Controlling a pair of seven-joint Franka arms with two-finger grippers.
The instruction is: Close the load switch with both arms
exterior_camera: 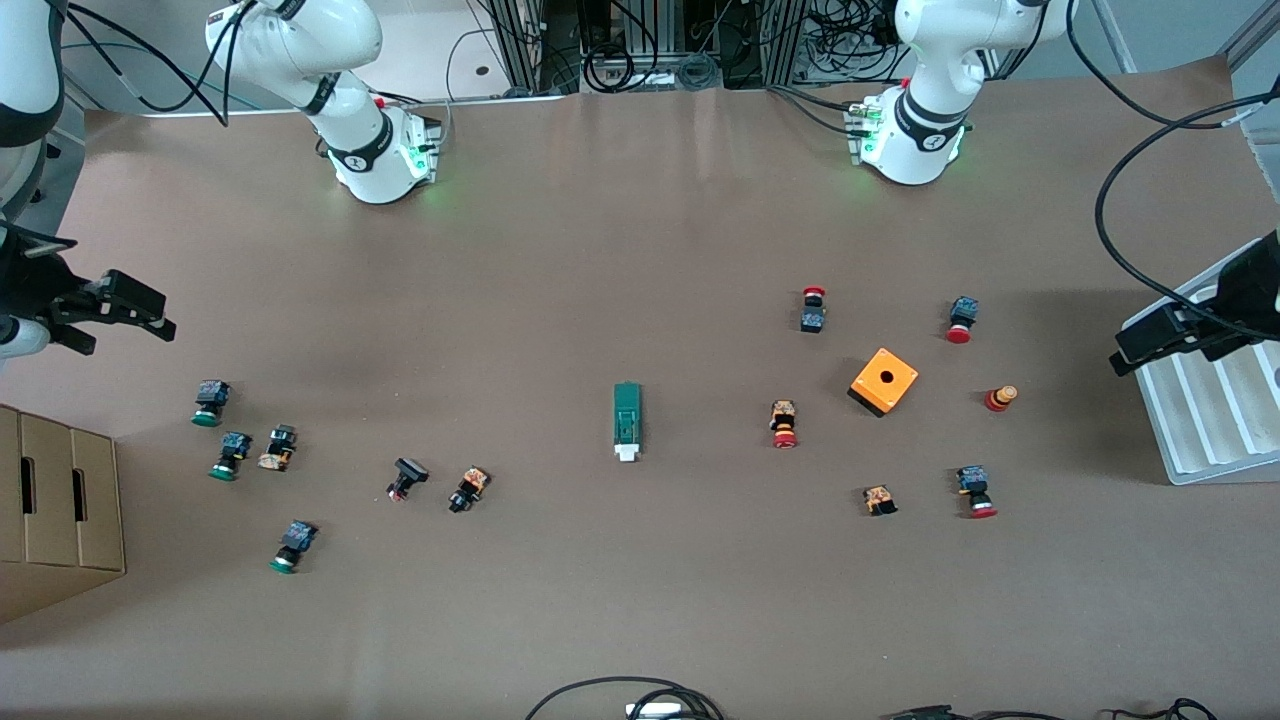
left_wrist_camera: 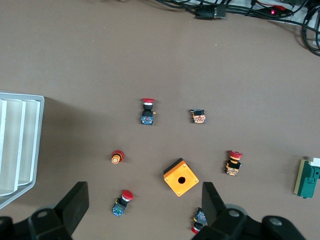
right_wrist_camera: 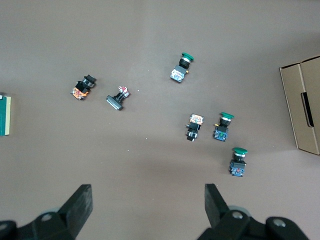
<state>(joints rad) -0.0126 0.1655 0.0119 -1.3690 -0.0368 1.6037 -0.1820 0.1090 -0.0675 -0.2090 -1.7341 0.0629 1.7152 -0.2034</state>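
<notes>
The load switch [exterior_camera: 627,422] is a narrow dark-green block with a white tab at the end nearer the front camera. It lies alone in the middle of the table. It shows at the edge of the left wrist view [left_wrist_camera: 307,177] and of the right wrist view [right_wrist_camera: 5,115]. My left gripper [exterior_camera: 1140,345] is open and empty, up in the air over the white tray's edge at the left arm's end. In its wrist view [left_wrist_camera: 144,200] the fingers [left_wrist_camera: 75,202] stand wide apart. My right gripper [exterior_camera: 150,312] is open and empty, up over the right arm's end [right_wrist_camera: 147,200].
An orange square box with a hole [exterior_camera: 883,381] and several red-capped push buttons [exterior_camera: 784,423] lie toward the left arm's end. Green-capped buttons [exterior_camera: 210,402] lie toward the right arm's end. A white ribbed tray [exterior_camera: 1210,420] and a cardboard box [exterior_camera: 60,510] stand at the table's ends.
</notes>
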